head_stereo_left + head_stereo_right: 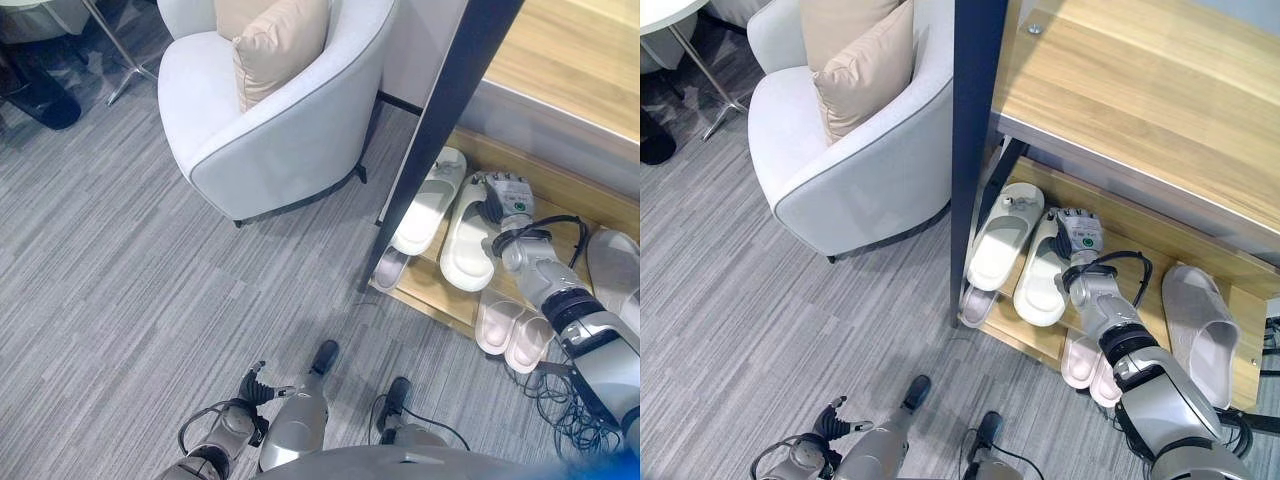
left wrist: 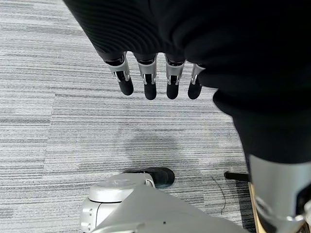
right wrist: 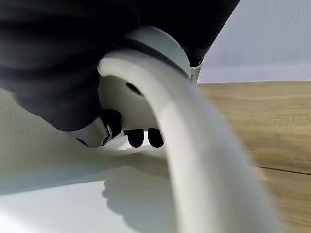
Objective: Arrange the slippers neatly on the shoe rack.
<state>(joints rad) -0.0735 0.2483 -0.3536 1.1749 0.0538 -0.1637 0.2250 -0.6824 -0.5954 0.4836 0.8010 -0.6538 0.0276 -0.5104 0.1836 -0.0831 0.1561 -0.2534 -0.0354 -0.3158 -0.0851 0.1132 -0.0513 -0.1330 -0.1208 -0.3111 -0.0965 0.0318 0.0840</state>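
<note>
Wooden shoe rack (image 1: 1160, 235), lower shelf: two white slippers (image 1: 1004, 236) side by side near the dark post. Right hand (image 1: 1080, 235) rests on the second white slipper (image 1: 1041, 280), fingers tucked under its strap; their grip cannot be read. One grey slipper (image 1: 1202, 320) sits further along. A pink pair (image 1: 1090, 368) and another slipper (image 1: 976, 303) sit low at the rack's front edge, probably still to arrange. Left hand (image 2: 155, 77) hangs loose, unclenched, over the carpet.

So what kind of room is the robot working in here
Most likely a home-style living room or entryway, possibly a mock-up. A wooden shoe rack holds white slippers, a pale armchair with a beige cushion stands beside it, and the floor is grey carpet. The right hand rests on one slipper.
</note>
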